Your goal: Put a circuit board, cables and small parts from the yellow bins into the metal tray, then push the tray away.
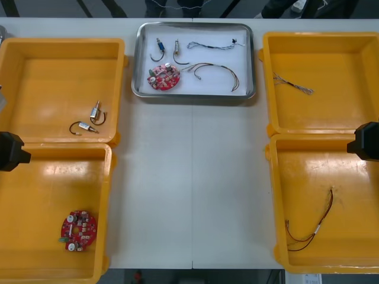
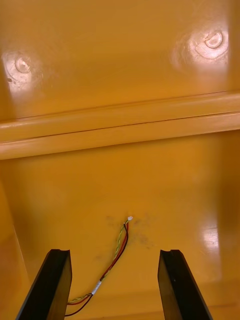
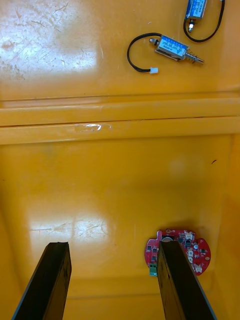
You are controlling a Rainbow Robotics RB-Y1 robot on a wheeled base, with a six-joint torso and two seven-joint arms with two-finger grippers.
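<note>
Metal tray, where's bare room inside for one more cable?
Along the metal tray's near rim, under the red and yellow cable's arch, right of the circuit board. Its left half, around the small metal parts, is crowded.

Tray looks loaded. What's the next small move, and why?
Probably bring the right gripper to the near rim of the metal tray to push: it already holds a circuit board, cables and small metal parts. That gripper and the left gripper are open, empty.

The tray (image 1: 135,59) sat far-centre on the surface (image 1: 189,177), holding a circuit board (image 1: 164,77), two small parts (image 1: 160,48) and cables (image 1: 216,71). The left far bin (image 1: 35,83) held two more parts (image 1: 95,116), the left near bin (image 1: 35,201) a second board (image 1: 79,231), the right far bin (image 1: 337,112) a lone cable (image 1: 293,84), the right near bin (image 1: 349,248) another cable (image 1: 311,228).
</note>
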